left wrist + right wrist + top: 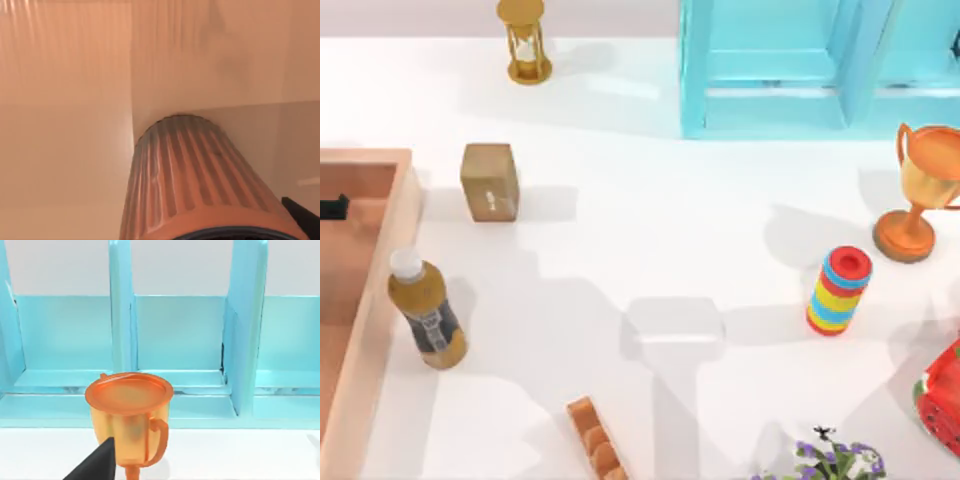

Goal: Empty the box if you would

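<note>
The box (402, 215), a shallow terracotta crate with thick pale walls, lies at the table's left edge and runs out of the top view. Over its inside, a small black part of my left arm (332, 207) shows. In the left wrist view a ribbed orange cylinder (195, 180) lies close up against the box's terracotta floor (65, 150), and a dark part of my left gripper (302, 217) shows beside it. An amber bottle (425, 312) with a white cap stands on the table against the box's right wall. A dark part of my right gripper (95, 465) shows in front of the orange trophy (129, 415).
A small tan carton (488, 180) stands right of the box. An hourglass (525, 40) is at the back and a turquoise cabinet (770, 70) at the back right. The trophy (920, 190), a ring stack (840, 290), a red object (942, 400), flowers (830, 460) and a bread loaf (595, 440) sit right and front.
</note>
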`<control>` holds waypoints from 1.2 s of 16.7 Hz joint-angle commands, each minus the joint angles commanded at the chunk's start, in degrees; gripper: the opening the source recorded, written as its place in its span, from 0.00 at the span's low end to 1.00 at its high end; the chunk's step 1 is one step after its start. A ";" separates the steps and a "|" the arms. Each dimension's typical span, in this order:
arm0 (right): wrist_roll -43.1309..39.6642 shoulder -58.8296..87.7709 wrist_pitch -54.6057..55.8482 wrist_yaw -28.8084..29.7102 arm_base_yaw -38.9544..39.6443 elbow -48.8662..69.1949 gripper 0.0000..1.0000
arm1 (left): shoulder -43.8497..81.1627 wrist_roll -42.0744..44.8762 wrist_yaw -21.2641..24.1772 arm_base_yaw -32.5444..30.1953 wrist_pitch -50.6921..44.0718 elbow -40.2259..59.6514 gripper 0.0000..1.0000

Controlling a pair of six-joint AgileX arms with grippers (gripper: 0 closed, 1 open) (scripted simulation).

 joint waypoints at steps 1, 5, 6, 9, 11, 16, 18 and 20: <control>0.00 0.00 0.00 0.00 0.00 0.00 1.00 | 0.03 -0.01 0.04 0.01 -0.11 0.12 0.00; 0.00 0.00 0.00 0.00 0.00 0.00 1.00 | -1.56 -1.85 -0.97 -1.42 -3.06 5.73 0.00; 0.00 0.00 0.00 0.00 0.00 0.00 1.00 | -2.25 -2.63 -1.60 -2.22 -4.18 8.21 0.00; 0.00 0.00 0.00 0.00 0.00 0.00 1.00 | -4.27 -3.55 -2.84 -4.43 -10.53 16.22 0.00; 0.00 0.00 0.00 0.00 0.00 0.00 1.00 | -4.31 -2.67 -2.64 -5.02 -17.22 21.22 0.00; 0.00 0.00 0.00 0.00 0.00 0.00 1.00 | -2.18 -0.42 -0.52 -2.63 -28.16 25.60 0.00; 0.00 0.00 0.00 0.00 0.00 0.00 1.00 | -2.38 -0.37 0.01 -1.23 -28.79 25.68 0.00; 0.00 0.00 0.00 0.00 0.00 0.00 1.00 | -2.65 -0.31 0.01 -0.33 -28.81 26.07 0.00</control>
